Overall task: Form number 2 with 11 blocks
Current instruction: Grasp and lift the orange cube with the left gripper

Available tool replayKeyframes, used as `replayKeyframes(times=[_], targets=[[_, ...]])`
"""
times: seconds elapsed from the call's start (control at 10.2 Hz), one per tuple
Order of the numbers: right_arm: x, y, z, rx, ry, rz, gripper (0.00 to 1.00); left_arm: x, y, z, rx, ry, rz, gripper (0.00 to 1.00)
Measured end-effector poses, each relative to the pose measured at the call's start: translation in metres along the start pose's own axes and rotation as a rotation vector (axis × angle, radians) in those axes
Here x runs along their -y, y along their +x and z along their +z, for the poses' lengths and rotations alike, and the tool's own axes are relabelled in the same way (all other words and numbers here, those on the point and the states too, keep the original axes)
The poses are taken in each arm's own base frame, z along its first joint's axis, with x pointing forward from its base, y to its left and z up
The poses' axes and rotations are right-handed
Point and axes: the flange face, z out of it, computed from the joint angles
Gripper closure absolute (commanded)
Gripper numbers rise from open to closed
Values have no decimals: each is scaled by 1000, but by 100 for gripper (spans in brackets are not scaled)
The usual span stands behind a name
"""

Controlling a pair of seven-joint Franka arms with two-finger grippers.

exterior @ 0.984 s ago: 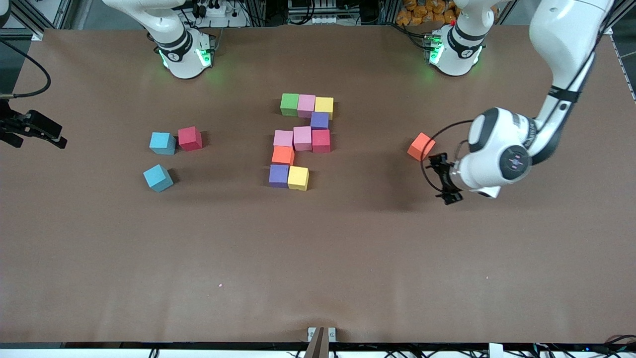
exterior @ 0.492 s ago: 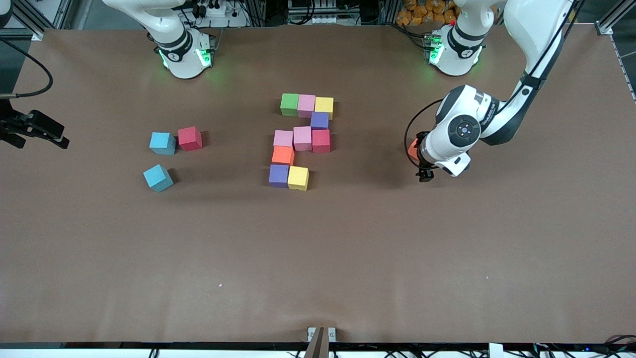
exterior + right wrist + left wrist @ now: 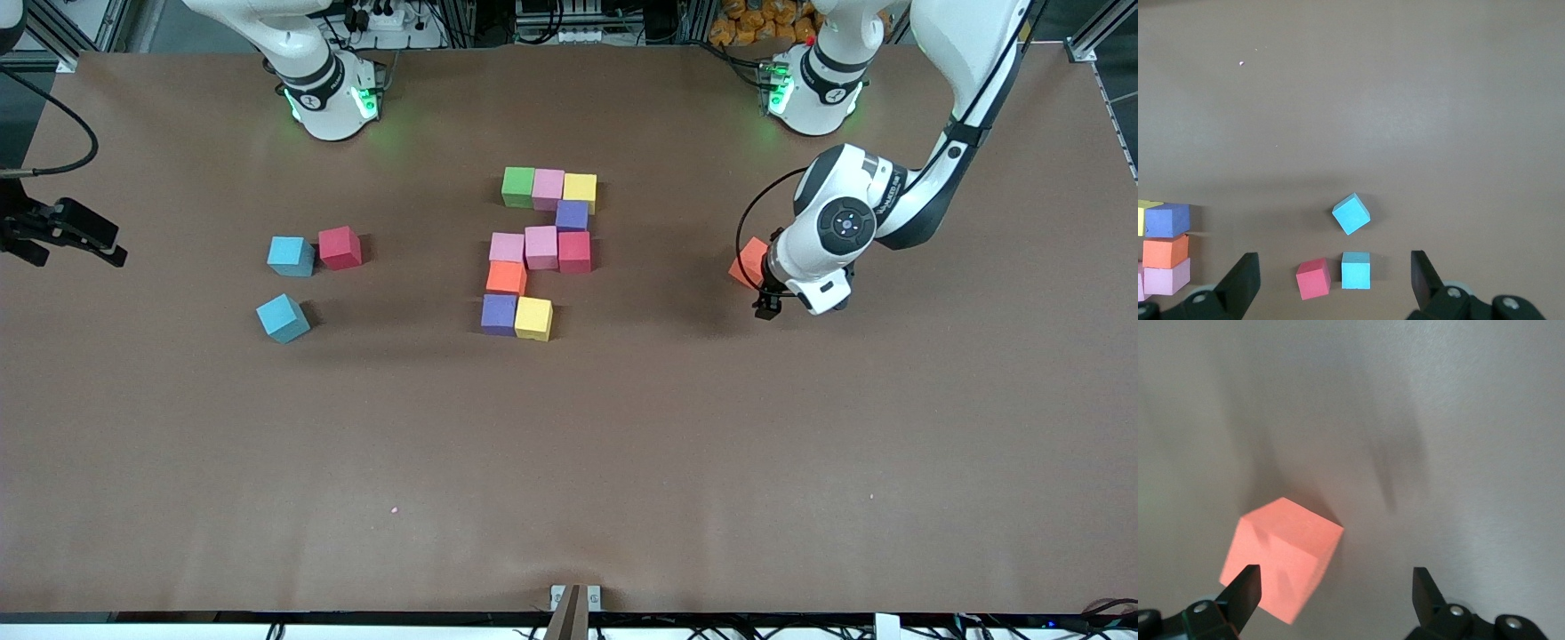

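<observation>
The left gripper hangs over the table at the left arm's end, its jaws spread wide and clamped on nothing; in the left wrist view one fingertip overlaps the edge of the loose orange cube, though whether it touches the foam cannot be told; the other finger stands clear over bare table.

That orange cube sits alone, turned askew, well apart from the unfinished number 2 toward the left arm's end.

The number 2 lies mid-table with ten cubes touching: a top row of green, pink and yellow; a purple under the yellow; a middle row of two pinks and a red; an orange below; then purple and yellow in the bottom row, one place still unfilled.

Toward the right arm's end from the number 2 lie a spare red cube and two light blue cubes, one close beside that red.

The right gripper waits at the table's edge at that end, jaws wide apart, holding nothing.
</observation>
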Motion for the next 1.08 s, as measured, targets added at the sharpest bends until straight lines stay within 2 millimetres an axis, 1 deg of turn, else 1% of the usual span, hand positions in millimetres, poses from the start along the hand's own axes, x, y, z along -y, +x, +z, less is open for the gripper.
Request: replayKeyframes(times=[0.2, 0.39, 0.49, 0.69, 0.89, 1.08], targets=[[0, 0, 0, -1, 0, 0, 0, 9, -1, 6, -9, 12, 119, 0], [1, -1, 1, 8, 1, -1, 0, 17, -3, 8, -18, 11, 200, 0], [6, -2, 2, 19, 2, -11, 0, 20, -5, 10, -21, -3, 220, 0], [17, -2, 1, 21, 3, -30, 0, 32, -10, 22, -22, -31, 238, 0], [15, -1, -6, 7, 2, -27, 0, 46, -12, 36, -22, -35, 263, 0], [14, -1, -6, 7, 2, -26, 0, 52, -12, 44, -20, -30, 283, 0]])
